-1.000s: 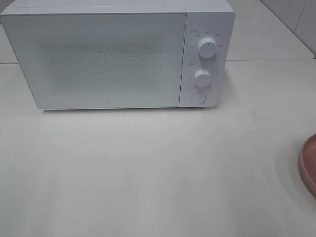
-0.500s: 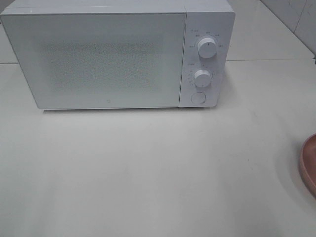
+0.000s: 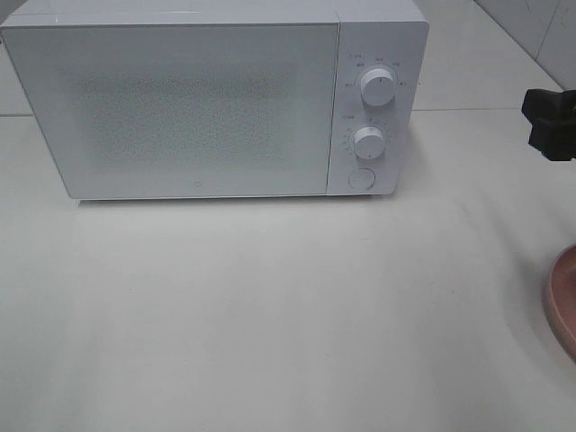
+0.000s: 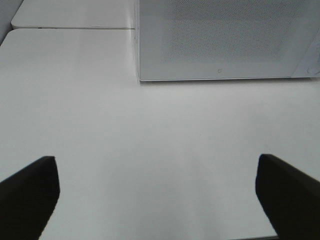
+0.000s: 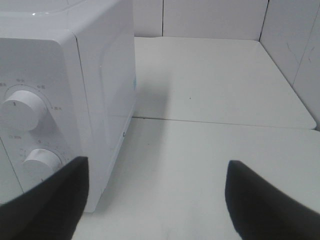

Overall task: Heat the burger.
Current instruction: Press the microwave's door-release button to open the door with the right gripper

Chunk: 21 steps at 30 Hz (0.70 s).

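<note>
Pink plate rim [image 3: 562, 301] is seen at the bench's [image 3: 270, 306] right edge; the burger itself is shown nowhere. The right claw [image 5: 157, 200], spread and empty, is judged nearer that plate than the left claw [image 4: 159, 197], likewise spread.

Microwave [image 3: 198, 99]: stands at the back of the table [image 3: 270, 324] with its door shut and blocks my reach straight back.
Table front: bare from the microwave's foot to the near edge, so I have room to pass.
Left gripper [image 4: 157, 200]: my fingers are spread wide over bare table, well apart from the door ahead.
Right gripper [image 5: 155, 200]: my fingers are spread wide near the microwave's front right corner and its knobs [image 5: 20, 110].
Right of microwave: an open strip of table runs back to the tiled wall [image 5: 295, 50].
Pink plate [image 3: 562, 301]: a low obstacle at the table's right edge.
</note>
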Motion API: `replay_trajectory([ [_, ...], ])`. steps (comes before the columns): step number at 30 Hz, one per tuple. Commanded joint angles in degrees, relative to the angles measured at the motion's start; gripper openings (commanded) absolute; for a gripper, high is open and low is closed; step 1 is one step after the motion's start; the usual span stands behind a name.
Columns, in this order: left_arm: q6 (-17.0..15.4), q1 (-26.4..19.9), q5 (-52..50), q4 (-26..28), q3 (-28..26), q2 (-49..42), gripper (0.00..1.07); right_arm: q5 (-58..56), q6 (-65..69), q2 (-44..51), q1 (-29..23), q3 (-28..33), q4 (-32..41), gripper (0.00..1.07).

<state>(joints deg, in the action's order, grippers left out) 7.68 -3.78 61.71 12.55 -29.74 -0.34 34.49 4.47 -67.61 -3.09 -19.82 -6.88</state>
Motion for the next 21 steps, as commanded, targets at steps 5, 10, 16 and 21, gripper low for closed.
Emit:
replay_trajectory([
  [5, -0.11, 0.00, -0.52, 0.23, 0.23, -0.92, 1.00, 15.76, -8.25, -8.48, -4.81, 2.98, 11.46, 0.74],
  [10, -0.11, 0.00, -0.52, 0.23, 0.23, -0.92, 1.00, 20.91, -16.04, -13.41, -11.46, 3.44, 21.20, 0.74],
  [16, -0.11, 0.00, -0.52, 0.23, 0.23, -0.92, 1.00, 25.44, -22.00, -17.93, -20.11, 3.44, 30.94, 0.74],
  [21, -0.11, 0.00, -0.52, 0.23, 0.23, -0.92, 1.00, 28.42, -22.98, -20.68, -26.76, 3.38, 38.33, 0.74],
])
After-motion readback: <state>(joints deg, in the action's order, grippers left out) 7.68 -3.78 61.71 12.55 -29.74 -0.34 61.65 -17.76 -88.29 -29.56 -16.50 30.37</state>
